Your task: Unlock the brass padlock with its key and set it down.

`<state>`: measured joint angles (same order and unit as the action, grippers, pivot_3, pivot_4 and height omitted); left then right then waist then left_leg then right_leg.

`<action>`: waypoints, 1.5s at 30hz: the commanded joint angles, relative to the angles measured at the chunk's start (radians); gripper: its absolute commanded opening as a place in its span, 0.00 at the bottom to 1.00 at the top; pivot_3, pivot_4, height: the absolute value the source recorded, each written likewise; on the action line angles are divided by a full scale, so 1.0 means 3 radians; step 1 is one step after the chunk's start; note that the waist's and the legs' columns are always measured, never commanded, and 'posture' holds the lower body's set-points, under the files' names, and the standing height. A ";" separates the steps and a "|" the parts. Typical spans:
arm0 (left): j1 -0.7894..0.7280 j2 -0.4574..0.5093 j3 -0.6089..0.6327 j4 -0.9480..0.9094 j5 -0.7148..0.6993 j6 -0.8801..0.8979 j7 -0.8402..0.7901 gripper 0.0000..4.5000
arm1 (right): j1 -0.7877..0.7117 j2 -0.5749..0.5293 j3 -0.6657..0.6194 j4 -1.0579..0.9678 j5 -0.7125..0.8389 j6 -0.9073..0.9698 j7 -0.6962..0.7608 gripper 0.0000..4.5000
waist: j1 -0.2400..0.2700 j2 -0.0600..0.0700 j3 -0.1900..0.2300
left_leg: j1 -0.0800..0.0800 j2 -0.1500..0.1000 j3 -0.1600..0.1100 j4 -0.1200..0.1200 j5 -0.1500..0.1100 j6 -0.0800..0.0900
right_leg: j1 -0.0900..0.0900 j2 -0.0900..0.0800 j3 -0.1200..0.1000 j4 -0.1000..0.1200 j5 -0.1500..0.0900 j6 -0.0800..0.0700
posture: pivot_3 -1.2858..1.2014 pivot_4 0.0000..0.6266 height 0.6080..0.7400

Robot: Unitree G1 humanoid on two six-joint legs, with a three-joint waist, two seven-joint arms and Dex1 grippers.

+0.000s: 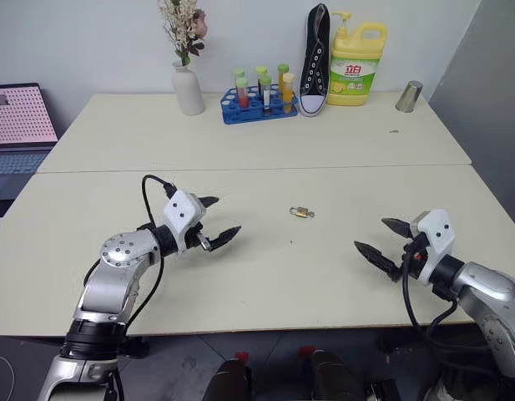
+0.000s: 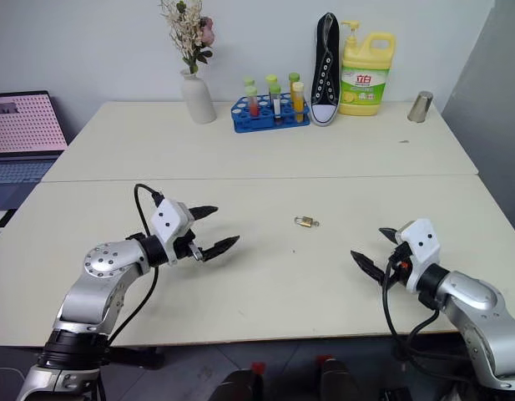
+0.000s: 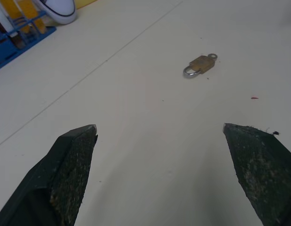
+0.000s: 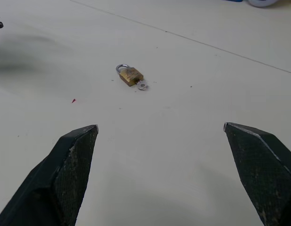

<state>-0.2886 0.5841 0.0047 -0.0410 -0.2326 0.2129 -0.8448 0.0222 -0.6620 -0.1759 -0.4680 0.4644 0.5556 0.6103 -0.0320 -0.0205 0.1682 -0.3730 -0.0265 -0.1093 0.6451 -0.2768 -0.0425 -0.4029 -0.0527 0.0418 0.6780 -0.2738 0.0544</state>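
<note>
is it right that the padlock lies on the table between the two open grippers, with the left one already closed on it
Not quite. The padlock does lie on the table between the left gripper and the right gripper, but the left one is open and apart from it, touching nothing. The left eye view shows the bare gap; the left wrist view confirms it.

Both arms reach forward, angled inward — the left end effector (image 1: 214,220) and the right end effector (image 1: 382,238) each hover low with fingers spread wide, holding nothing.
</note>
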 commanded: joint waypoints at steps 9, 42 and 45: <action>-0.0096 -0.0108 -0.0118 -0.0088 0.0057 -0.0058 0.0069 1.00 | -0.0188 -0.0035 0.0081 0.0056 -0.0002 0.0003 0.0139 0.99 | 0.0008 -0.0001 0.0001 | -0.0002 -0.0001 -0.0002 0.0001 0.0000 0.0000 | -0.0001 0.0000 -0.0001 0.0000 0.0000 0.0000 | 0.52 0.24 1.00; -0.2586 -0.1239 -0.0742 0.4003 0.0789 -0.1807 -0.0894 1.00 | -0.0275 0.0457 -0.0024 -0.1335 0.0713 0.1678 -0.0967 0.99 | 0.0014 -0.0014 0.0005 | -0.0027 -0.0043 -0.0021 0.0018 0.0000 0.0001 | -0.0007 -0.0010 -0.0014 0.0000 0.0001 0.0003 | 0.52 0.24 1.00; -0.2725 -0.1360 -0.0726 0.4278 0.0893 -0.1783 -0.0833 1.00 | -0.0231 0.0474 -0.0114 -0.1509 0.0843 0.1870 -0.1118 0.99 | -0.0005 -0.0014 0.0005 | -0.0026 -0.0043 -0.0021 0.0016 0.0000 0.0001 | -0.0008 -0.0010 -0.0013 0.0000 0.0001 0.0004 | 0.52 0.24 1.00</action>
<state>-1.0797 0.1834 -0.2196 1.2048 0.0122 -0.3085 -1.1150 -0.0517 -0.5259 -0.1760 -0.8558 0.6858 1.0885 0.3032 -0.0335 -0.0247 0.1698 -0.3807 -0.0393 -0.1156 0.6494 -0.2769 -0.0421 -0.4055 -0.0557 0.0380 0.6780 -0.2736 0.0557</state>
